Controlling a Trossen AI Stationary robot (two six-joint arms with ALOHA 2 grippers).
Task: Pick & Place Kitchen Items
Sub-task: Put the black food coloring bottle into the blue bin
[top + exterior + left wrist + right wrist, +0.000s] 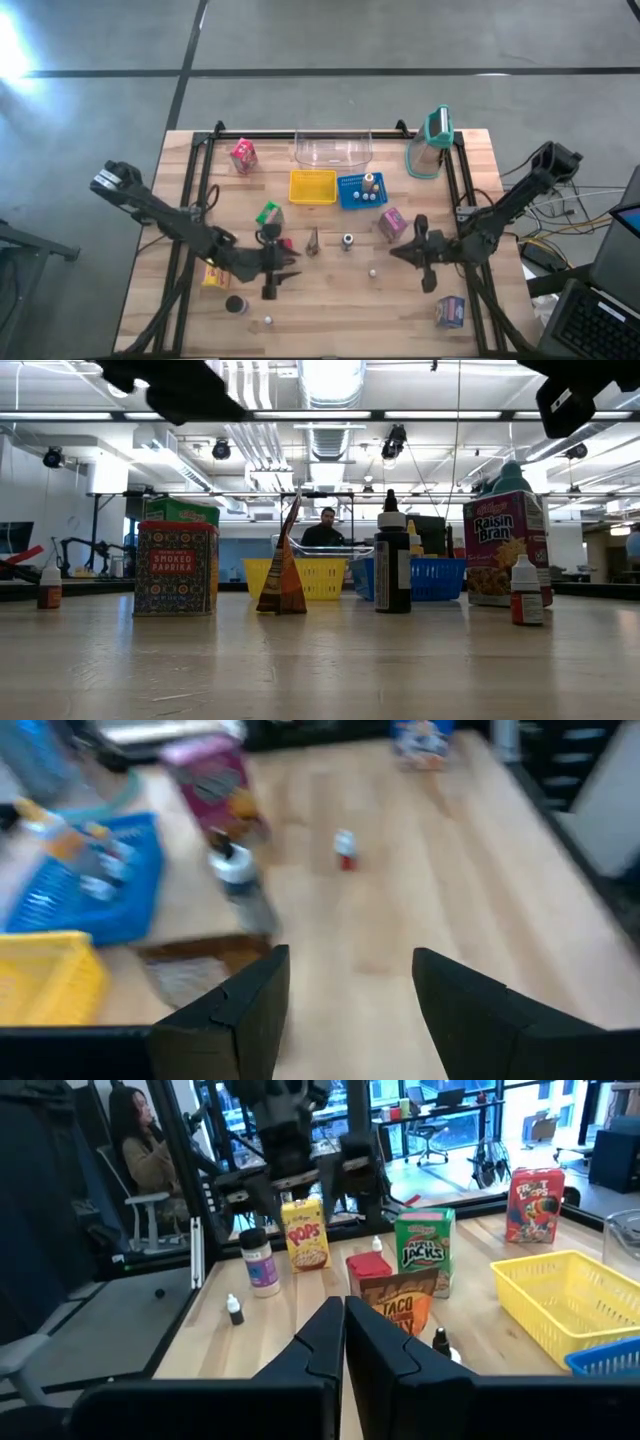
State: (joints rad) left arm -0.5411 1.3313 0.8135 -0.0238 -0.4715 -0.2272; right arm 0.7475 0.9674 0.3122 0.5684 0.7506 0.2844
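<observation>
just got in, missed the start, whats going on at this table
Two robot arms hang over a wooden table scattered with small kitchen items, and neither holds anything. The left gripper is open above the near left part, close to the green carton. The right gripper is shut and empty, near the purple carton. Several small bottles stand in the blue basket; the yellow basket looks empty. Most items are loose on the table.
</observation>
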